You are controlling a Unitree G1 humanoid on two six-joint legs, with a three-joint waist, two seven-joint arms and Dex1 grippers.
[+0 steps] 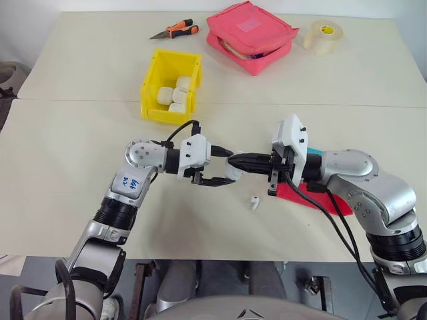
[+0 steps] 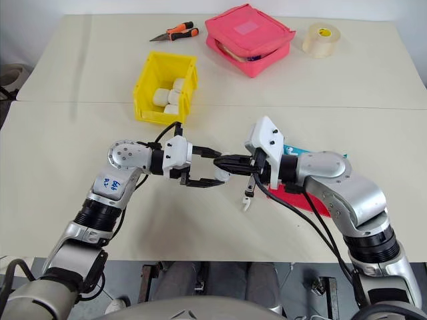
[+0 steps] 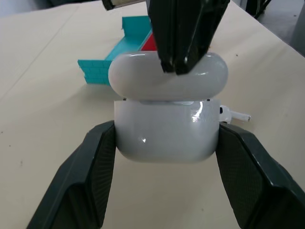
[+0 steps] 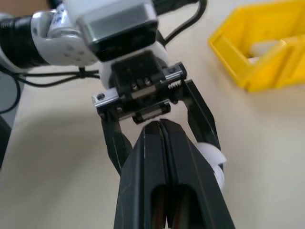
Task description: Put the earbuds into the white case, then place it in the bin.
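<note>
White and glossy, the case (image 3: 167,133) sat clamped between the two fingers (image 3: 86,176) of the left tool (image 1: 223,175), held above the bench (image 1: 80,147) with its lid (image 3: 167,76) raised a crack from the body. Fingers pressed together, the right tool (image 4: 159,131) pointed at the left one and its tips rested on top of that lid. One earbud (image 1: 254,201) lay on the bench just below and a little to the right of the two meeting tools, apart from both. Beyond the tools, toward the far side of the bench, stood the yellow bin (image 1: 171,87), already holding several white cases (image 1: 175,95). Behind the right tool lay a red tray (image 1: 303,195) with a blue tray (image 3: 114,59) just beside it. Farther off were a pink pouch (image 1: 251,35), a tape roll (image 1: 324,36) and orange-handled pliers (image 1: 175,30).
</note>
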